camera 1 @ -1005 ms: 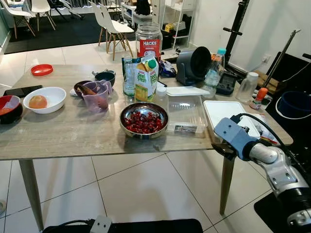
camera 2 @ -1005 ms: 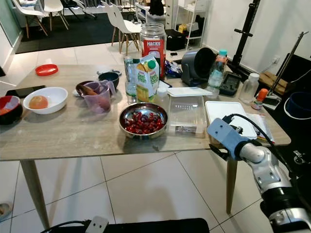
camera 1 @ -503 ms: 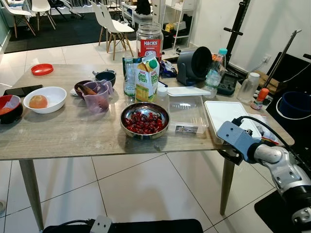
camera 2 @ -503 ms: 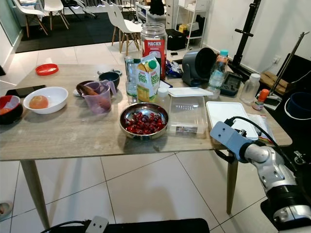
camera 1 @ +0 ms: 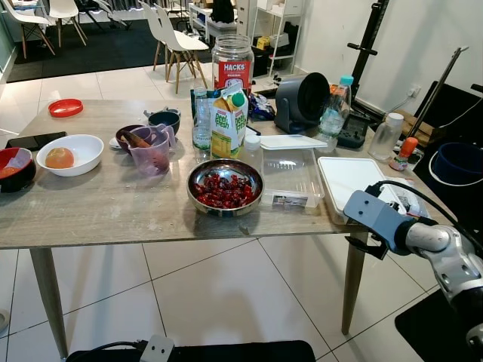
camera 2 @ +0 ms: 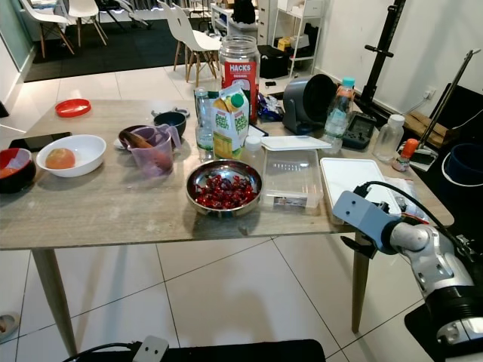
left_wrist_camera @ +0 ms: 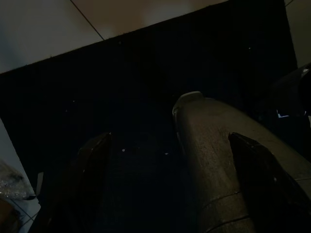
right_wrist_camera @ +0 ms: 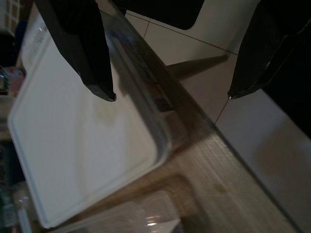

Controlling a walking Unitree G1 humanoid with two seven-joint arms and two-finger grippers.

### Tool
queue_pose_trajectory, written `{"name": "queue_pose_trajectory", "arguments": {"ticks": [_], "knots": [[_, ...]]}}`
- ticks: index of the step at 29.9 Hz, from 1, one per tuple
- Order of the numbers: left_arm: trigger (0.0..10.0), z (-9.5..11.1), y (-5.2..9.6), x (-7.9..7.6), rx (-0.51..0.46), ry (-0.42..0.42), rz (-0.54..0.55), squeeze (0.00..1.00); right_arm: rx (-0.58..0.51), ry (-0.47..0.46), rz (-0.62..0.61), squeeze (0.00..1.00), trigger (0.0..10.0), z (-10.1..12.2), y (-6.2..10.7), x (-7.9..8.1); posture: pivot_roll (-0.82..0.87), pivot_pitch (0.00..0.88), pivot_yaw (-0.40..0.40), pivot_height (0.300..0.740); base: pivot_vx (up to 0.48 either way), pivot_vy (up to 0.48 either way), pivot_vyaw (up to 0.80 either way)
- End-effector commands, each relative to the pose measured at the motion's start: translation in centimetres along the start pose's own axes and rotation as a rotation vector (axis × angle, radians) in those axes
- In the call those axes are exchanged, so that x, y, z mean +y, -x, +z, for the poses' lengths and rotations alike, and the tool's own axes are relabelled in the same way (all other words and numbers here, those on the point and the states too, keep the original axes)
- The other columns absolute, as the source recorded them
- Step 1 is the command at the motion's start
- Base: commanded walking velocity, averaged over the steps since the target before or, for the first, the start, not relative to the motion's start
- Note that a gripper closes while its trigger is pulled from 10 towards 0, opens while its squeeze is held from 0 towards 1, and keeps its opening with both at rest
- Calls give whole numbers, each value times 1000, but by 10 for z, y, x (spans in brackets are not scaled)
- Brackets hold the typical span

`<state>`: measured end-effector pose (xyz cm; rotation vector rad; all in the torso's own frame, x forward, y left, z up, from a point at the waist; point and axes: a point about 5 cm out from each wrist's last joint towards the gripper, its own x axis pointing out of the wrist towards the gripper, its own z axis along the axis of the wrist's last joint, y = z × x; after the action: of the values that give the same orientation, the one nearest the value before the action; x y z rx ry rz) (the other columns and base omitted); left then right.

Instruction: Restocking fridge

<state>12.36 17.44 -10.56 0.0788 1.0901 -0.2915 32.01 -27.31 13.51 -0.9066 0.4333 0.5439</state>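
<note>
A green and yellow juice carton (camera 1: 226,121) stands upright mid-table, behind a steel bowl of red berries (camera 1: 224,187). To the right of the bowl lies a clear plastic container (camera 1: 290,177), and beyond that a white tray (camera 1: 351,175) near the table's right front corner. My right arm's blue wrist (camera 1: 372,217) hovers at that corner, just above table height. In the right wrist view my right gripper (right_wrist_camera: 170,96) is open, with the white tray (right_wrist_camera: 82,145) and the table edge (right_wrist_camera: 214,160) between its fingers. My left gripper (left_wrist_camera: 170,138) hangs open in deep shade.
Behind the carton stand a Hacks jar (camera 1: 231,64), a dark round fan (camera 1: 302,98) and a water bottle (camera 1: 333,105). A purple cup (camera 1: 151,151), a white bowl (camera 1: 69,154), a red bowl (camera 1: 13,170) and a phone (camera 1: 34,141) fill the left half. White chairs stand beyond.
My right arm has drifted a little to the right and down at the table's front right corner. Nothing on the table has moved.
</note>
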Motion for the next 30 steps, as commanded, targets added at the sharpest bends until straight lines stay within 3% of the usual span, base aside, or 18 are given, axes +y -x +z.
{"name": "queue_pose_trajectory", "arguments": {"ticks": [1,22,30], "knots": [[10000,-23,3,-6,94,7,-21,0,6,33,17,0,10000,2,2,-2,-62,0,-32,740,0,0,0],[10000,-23,3,-5,92,17,-15,0,49,63,117,0,10000,-1,14,-5,-57,0,-35,740,0,0,0],[10000,-21,3,-6,89,16,-17,0,-105,-2,64,0,10000,23,15,-19,-54,0,-35,740,0,0,0]]}}
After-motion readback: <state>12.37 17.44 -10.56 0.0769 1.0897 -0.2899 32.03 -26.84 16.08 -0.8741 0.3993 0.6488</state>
